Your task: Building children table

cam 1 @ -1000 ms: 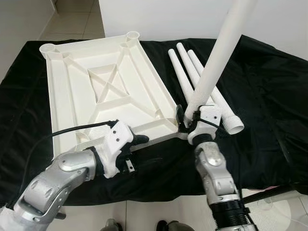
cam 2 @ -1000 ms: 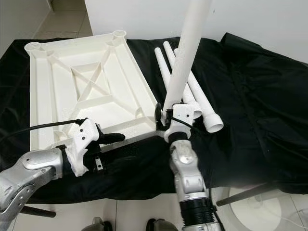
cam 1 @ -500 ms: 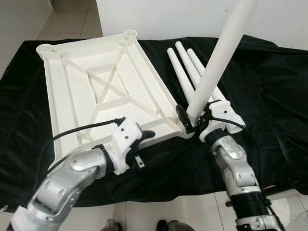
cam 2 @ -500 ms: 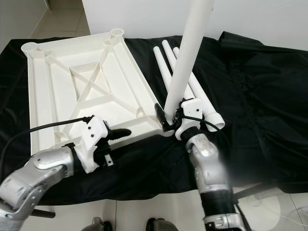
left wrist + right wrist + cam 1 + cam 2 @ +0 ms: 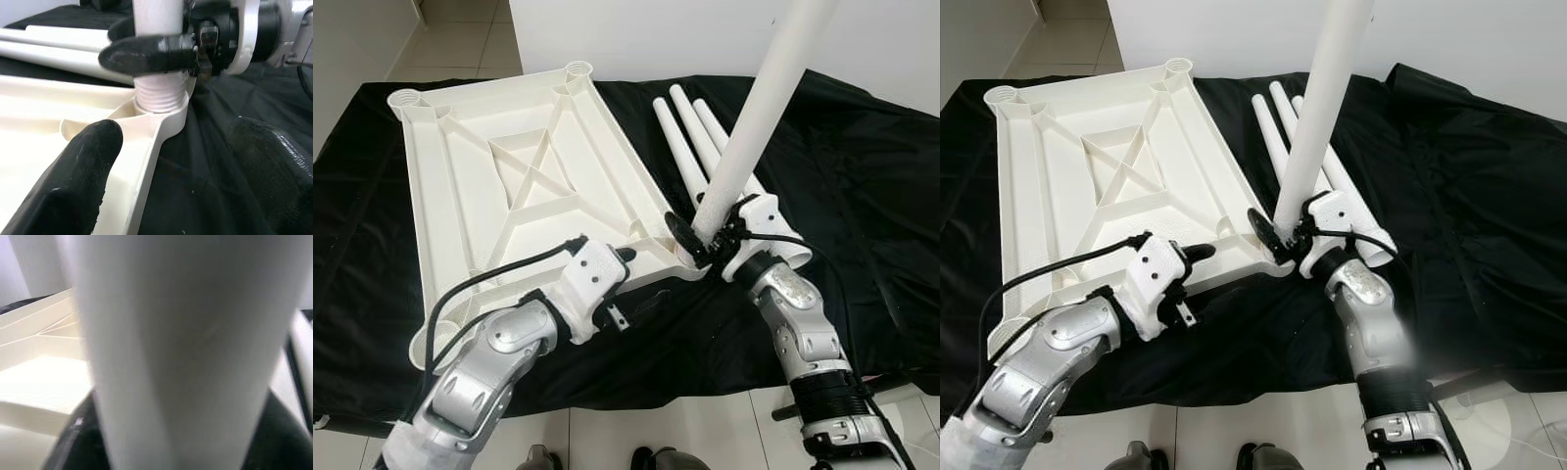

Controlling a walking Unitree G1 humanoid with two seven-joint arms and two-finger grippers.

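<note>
So the white tabletop (image 5: 524, 186) is lying upside down on the black-draped surface (image 5: 862, 186), ribs facing up, taking up the left half. My left pincer (image 5: 622, 264) sits at its near edge, fingers spread: in the wrist view one finger (image 5: 73, 181) rests on the rim of the top and the other hangs over the cloth just off the edge, so it's not pinching anything. Right at the near right corner socket (image 5: 164, 105) stands a leg (image 5: 759, 108), tilted a bit, its threaded end sitting in the socket. My right pincer (image 5: 700, 238) is pinching that leg low down, just above the threads. Further right, three spare legs (image 5: 700, 147) lie side by side on the cloth, partly behind the leg I'm holding.
</note>
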